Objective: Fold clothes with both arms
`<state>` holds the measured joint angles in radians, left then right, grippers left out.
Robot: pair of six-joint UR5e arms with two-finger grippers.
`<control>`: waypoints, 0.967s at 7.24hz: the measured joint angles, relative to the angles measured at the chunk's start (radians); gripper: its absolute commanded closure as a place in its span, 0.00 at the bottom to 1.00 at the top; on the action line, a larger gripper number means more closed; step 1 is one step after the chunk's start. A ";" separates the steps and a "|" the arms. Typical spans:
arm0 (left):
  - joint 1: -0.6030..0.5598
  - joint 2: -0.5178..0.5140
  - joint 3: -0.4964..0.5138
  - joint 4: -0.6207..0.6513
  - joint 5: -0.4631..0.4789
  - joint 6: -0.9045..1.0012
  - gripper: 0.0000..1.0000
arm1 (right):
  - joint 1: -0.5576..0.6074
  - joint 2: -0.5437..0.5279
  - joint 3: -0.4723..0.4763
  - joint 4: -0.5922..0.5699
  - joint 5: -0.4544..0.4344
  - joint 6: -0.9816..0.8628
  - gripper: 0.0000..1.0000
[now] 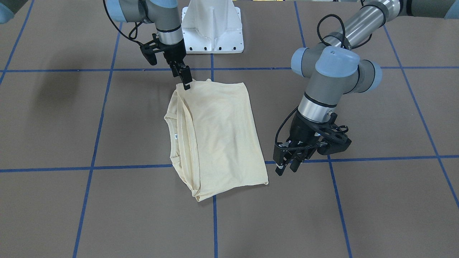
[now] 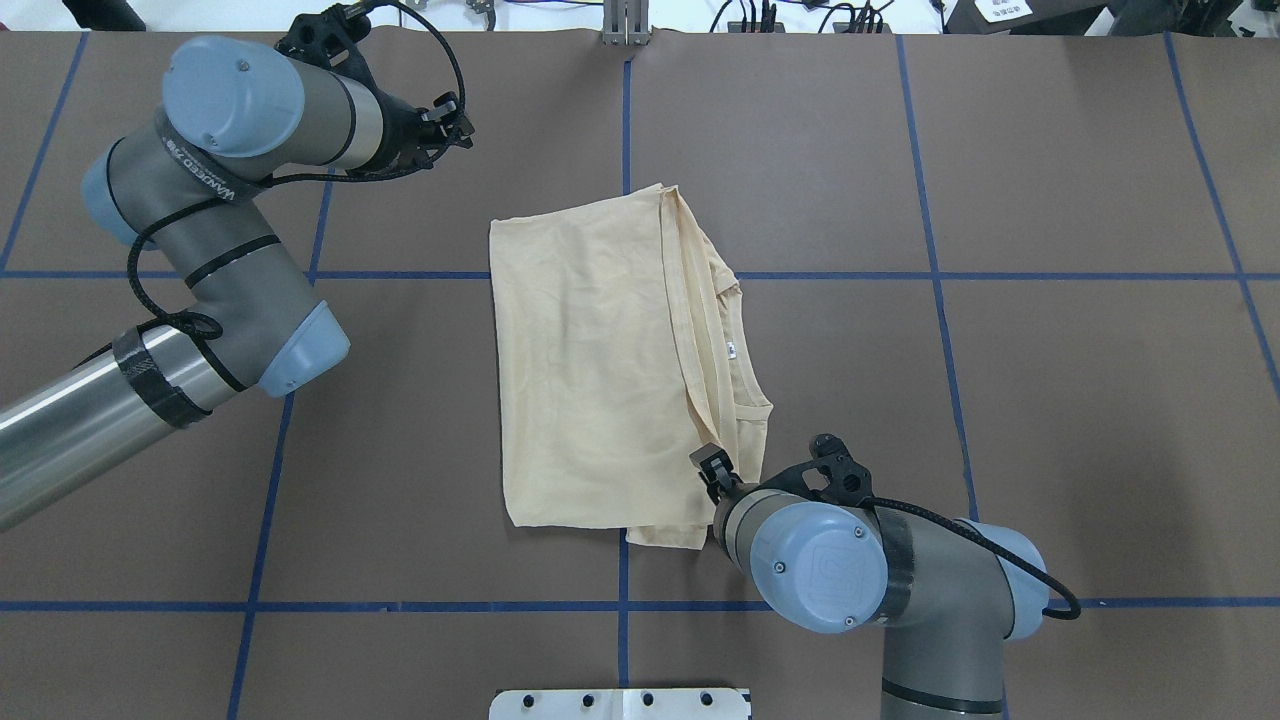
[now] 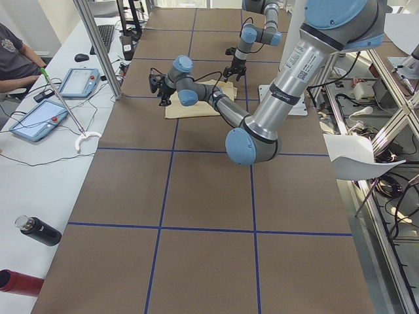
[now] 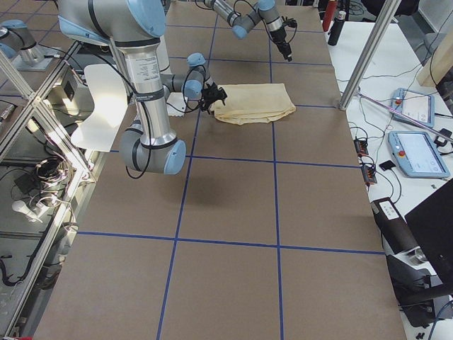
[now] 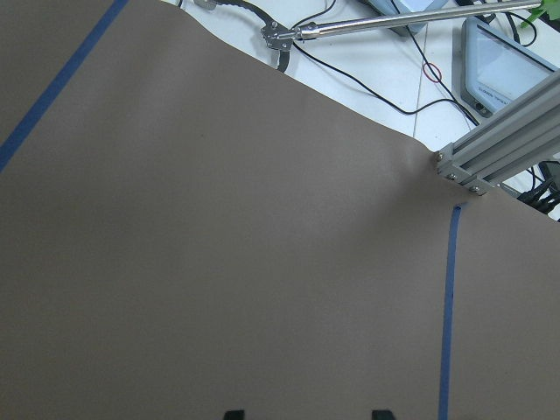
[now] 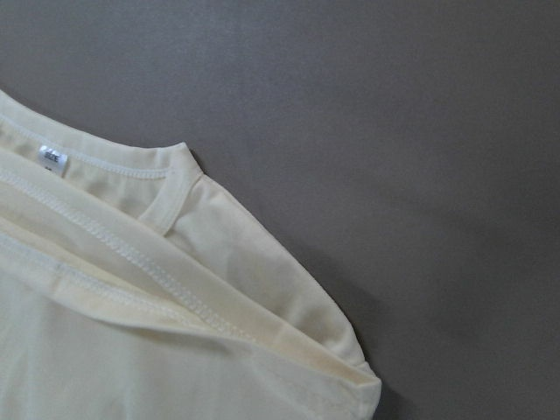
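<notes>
The pale cream-yellow shirt [image 1: 218, 132] [image 2: 590, 370] lies flat and folded at the table's middle. Its ribbed collar and white tag [image 2: 732, 350] [image 6: 52, 157] face the robot's right. My right gripper [image 1: 181, 77] [image 2: 713, 466] hovers at the shirt's corner nearest the robot, jaws wide open, and the cloth there lies flat. The right wrist view shows that layered corner [image 6: 350, 385] close up and no fingers. My left gripper [image 1: 287, 167] is open and holds nothing, apart from the shirt over bare table beyond its far hem corner. Its fingertips [image 5: 232, 413] show over brown table.
The white pedestal [image 1: 211, 28] stands at the robot's side of the table. Blue tape lines [image 1: 215, 222] grid the brown surface. On the operators' bench beyond the table are tablets [image 3: 39, 118], a seated person [image 3: 13, 52], bottles [image 3: 39, 230] and an aluminium post [image 4: 368, 57].
</notes>
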<state>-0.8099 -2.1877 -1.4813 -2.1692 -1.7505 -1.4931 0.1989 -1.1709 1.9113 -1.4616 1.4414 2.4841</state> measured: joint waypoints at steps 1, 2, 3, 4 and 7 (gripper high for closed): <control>0.000 0.000 0.000 0.000 0.001 -0.002 0.42 | -0.001 -0.003 -0.012 0.003 -0.003 0.005 0.15; 0.001 0.000 0.000 0.000 0.001 -0.003 0.42 | 0.001 -0.006 -0.020 0.004 -0.004 0.004 0.19; 0.001 0.000 -0.001 0.000 0.002 -0.004 0.42 | 0.004 -0.006 -0.025 0.004 -0.004 0.003 0.22; 0.001 0.000 -0.002 0.000 0.002 -0.004 0.42 | 0.009 -0.006 -0.027 0.003 -0.003 0.002 0.22; -0.001 0.001 -0.014 0.005 0.002 -0.004 0.42 | 0.013 -0.005 -0.038 -0.003 0.000 0.001 0.28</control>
<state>-0.8104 -2.1864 -1.4951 -2.1642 -1.7486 -1.4972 0.2117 -1.1756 1.8730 -1.4650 1.4415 2.4847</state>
